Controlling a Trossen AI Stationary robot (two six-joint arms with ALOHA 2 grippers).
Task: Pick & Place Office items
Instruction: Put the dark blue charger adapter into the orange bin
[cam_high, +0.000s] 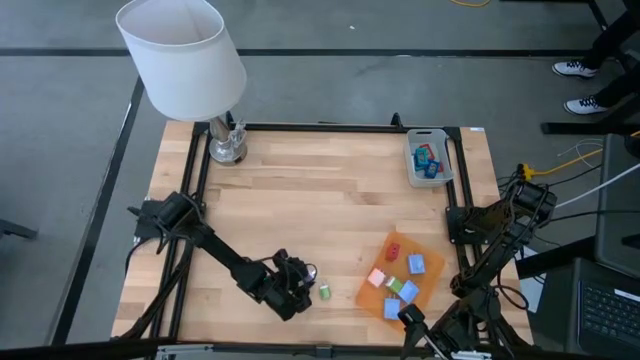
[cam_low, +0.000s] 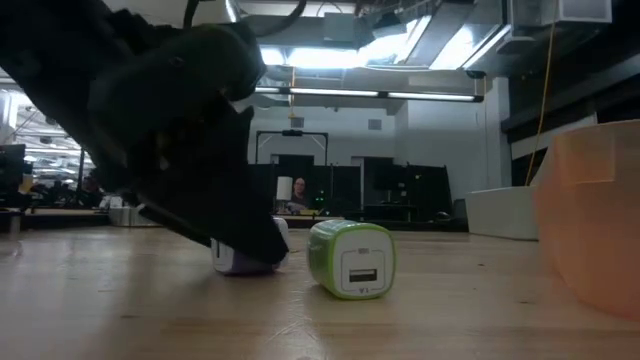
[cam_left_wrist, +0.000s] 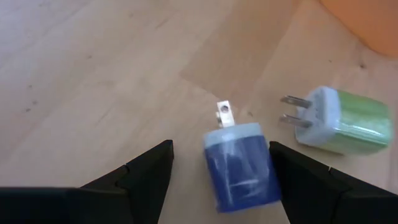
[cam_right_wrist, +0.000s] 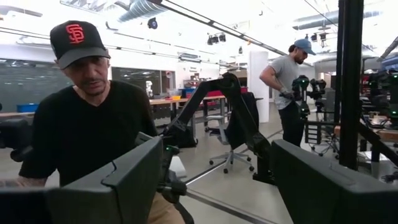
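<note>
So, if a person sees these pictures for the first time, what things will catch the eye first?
Probably the big white lamp at the table's far left corner. Next, the left gripper, low near the front edge with fingers open around a blue plug charger, a green charger lying just beside it. Then the orange sheet of colourful pieces at front right, with the right gripper waiting open off the table's right side.

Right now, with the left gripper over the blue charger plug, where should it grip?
Grip the blue charger plug across its two flat side faces, coming in at a slant from above. It lies flat on the table, prongs pointing away, already between the open fingers of the left gripper. Avoid the prongs and the green charger plug beside it.
</note>
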